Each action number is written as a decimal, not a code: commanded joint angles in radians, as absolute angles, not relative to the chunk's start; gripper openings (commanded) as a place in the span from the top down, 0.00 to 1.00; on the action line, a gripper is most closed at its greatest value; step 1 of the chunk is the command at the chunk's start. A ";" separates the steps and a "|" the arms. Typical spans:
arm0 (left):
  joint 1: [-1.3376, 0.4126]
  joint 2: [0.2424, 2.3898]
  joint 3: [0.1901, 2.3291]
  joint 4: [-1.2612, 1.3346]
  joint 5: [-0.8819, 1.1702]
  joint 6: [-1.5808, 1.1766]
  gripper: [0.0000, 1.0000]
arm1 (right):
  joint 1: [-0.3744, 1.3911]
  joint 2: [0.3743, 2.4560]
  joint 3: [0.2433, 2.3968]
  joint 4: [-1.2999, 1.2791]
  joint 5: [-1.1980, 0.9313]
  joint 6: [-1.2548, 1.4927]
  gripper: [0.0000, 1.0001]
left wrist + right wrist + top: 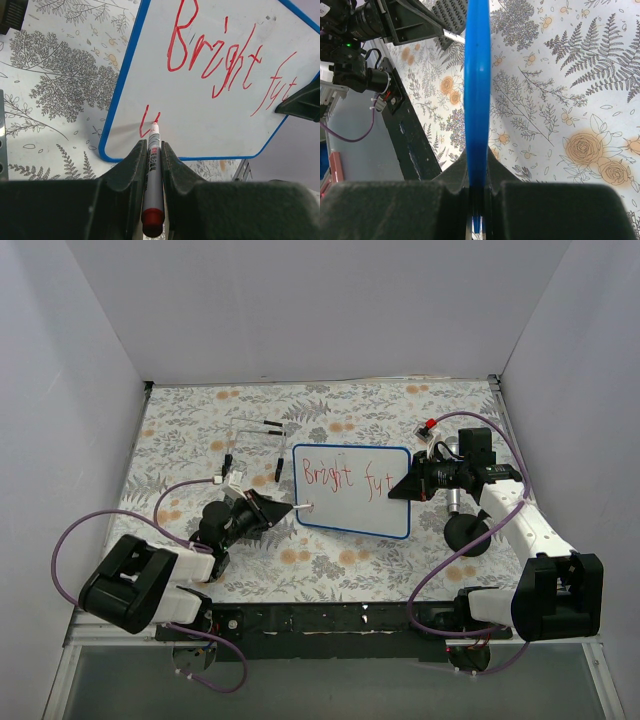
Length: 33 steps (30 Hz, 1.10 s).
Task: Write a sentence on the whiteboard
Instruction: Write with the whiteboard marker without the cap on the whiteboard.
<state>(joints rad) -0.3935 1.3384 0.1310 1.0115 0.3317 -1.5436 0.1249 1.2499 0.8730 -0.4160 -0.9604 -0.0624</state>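
Red handwriting, the sentence (340, 478), runs along the upper part of the whiteboard (350, 515) and reads "Bright fut" so far. The board, white with a thin blue rim and rounded corners, is held up near the middle of the desk (190, 420), which is covered in a cloth printed with ferns and orange flowers.

From the left side, the left end effector (282, 508) reaches to the board's lower left corner. Its fingers (134, 162) are pressed together around a marker (152, 190) with a white barrel and a red end, and the tip touches the white surface just beside a short red stroke shaped like a hook, below the "B".

On the other side, the right end effector (405, 486) pinches the board's right edge. The right wrist view shows the blue rim (477, 75) edge-on, squeezed between the two dark fingers (454, 172). The board is raised off the cloth.

A thin metal frame with black ends stands on the cloth to the left of the board.
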 commanded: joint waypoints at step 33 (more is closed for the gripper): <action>-0.380 1.072 0.150 0.825 0.414 -1.542 1.00 | 0.123 1.220 0.870 -0.371 -0.994 -0.074 0.99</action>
<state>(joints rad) -0.3878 1.1263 0.1387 0.8951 0.4118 -1.5600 0.1238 1.2499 0.8711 -0.4011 -0.9569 -0.0597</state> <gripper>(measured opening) 0.118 0.096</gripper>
